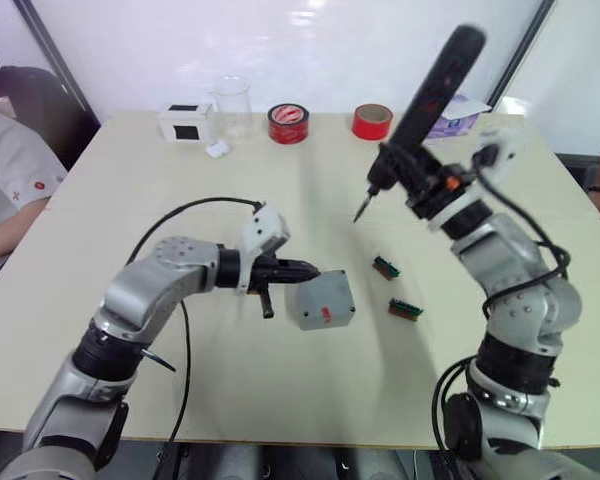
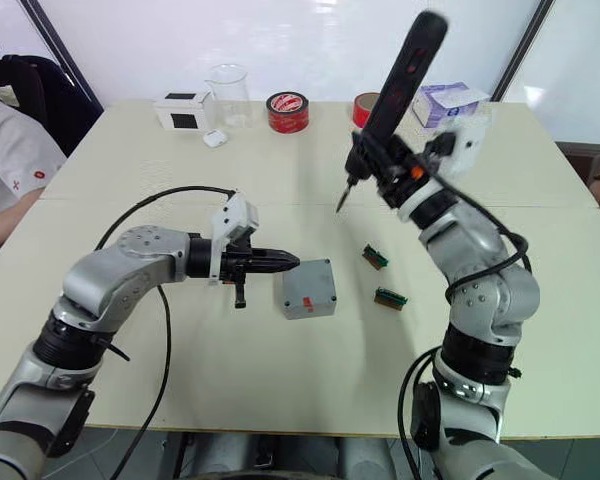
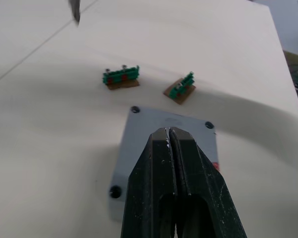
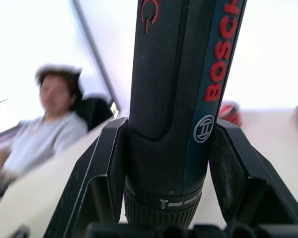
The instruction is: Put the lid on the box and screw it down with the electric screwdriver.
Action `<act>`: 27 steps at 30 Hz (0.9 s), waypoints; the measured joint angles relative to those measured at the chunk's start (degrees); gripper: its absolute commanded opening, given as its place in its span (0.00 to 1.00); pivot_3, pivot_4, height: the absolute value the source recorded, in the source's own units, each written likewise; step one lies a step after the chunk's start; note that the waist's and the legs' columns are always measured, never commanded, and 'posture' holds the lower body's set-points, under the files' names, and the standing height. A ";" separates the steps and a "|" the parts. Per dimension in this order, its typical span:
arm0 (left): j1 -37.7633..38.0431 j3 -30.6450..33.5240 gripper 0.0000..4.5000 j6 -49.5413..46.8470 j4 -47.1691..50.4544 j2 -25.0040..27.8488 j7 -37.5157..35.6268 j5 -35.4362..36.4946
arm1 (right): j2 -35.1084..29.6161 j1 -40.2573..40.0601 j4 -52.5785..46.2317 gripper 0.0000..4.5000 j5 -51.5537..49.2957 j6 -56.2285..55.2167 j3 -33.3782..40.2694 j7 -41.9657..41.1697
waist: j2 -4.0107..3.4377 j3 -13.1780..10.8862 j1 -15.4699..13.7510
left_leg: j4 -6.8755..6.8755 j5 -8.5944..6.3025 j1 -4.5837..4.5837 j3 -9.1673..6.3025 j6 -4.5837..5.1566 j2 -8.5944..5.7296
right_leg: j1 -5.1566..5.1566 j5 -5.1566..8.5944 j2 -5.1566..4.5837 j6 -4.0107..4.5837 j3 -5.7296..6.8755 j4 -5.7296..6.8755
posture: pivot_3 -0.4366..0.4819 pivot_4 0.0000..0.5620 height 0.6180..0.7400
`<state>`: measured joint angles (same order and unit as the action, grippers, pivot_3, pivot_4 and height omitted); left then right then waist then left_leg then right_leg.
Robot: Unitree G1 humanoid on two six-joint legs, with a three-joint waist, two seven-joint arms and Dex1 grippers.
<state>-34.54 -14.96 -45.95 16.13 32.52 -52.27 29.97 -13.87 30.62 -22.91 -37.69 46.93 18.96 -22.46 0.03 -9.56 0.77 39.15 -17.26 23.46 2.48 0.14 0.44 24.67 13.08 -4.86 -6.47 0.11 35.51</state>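
Left wrist view shows the left pincer (image 3: 170, 136) pressed shut, empty, over the lid (image 3: 149, 144) seated on the box (image 2: 309, 290) mid-table. The right pincer (image 1: 420, 185) clamps the electric screwdriver (image 1: 425, 105) aloft; lower its bit squarely onto a corner screw hole, keeping the lid steadied.

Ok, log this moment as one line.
Flat grey metal lid: on box | left gripper: shut, at lid | right gripper: holds black electric screwdriver, raised

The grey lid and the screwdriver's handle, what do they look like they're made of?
The lid looks like cast or painted metal: matte, even grey, with recessed corner screw holes. The electric screwdriver seems to be black plastic with a fine stippled, rubbery-looking grip and printed red lettering; its bit looks like bare metal.
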 measured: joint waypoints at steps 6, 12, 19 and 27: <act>0.03 -3.67 0.00 0.15 0.00 1.23 -1.12 -3.03 | -3.23 -1.80 -2.66 0.41 -2.62 0.01 -1.94 -1.12 | 0.00 0.00 -0.01 | 0.00 -0.01 -0.01 -0.01 0.01 0.00 | 0.00 0.00 0.01 0.00 0.00 -0.03 | 0.48 0.27 1.00; 0.21 -6.04 0.00 0.83 -1.08 0.22 -1.03 -5.79 | -3.58 -3.81 -2.98 0.41 -2.67 -0.02 -5.39 -0.77 | 0.00 0.00 -0.05 | 0.01 -0.01 -0.02 -0.01 0.02 0.02 | 0.00 0.00 0.02 0.01 0.00 -0.08 | 0.48 0.27 1.00; 0.23 -6.35 0.00 2.05 -2.52 -2.72 1.04 -7.57 | -6.51 -8.15 -4.17 0.41 -1.79 -1.52 -9.09 -2.07 | 0.01 0.01 -0.15 | 0.04 -0.04 -0.05 -0.01 0.06 0.01 | -0.04 0.00 0.02 0.01 -0.01 -0.13 | 0.48 0.27 1.00; 0.36 -6.39 0.00 2.43 -2.19 -2.62 1.11 -8.37 | -7.63 -8.82 -3.96 0.41 -1.28 -4.14 -9.24 -2.25 | 0.02 0.01 -0.13 | 0.04 -0.04 -0.06 -0.01 0.06 0.03 | -0.04 0.00 0.04 0.01 -0.01 -0.11 | 0.48 0.27 1.00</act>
<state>-34.17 -21.35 -43.52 13.95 29.90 -51.16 21.61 -21.50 21.80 -26.87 -38.96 42.79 9.72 -24.71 0.05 -9.55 0.64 39.20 -17.30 23.40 2.46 0.20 0.47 24.63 13.08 -4.82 -6.46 0.10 35.41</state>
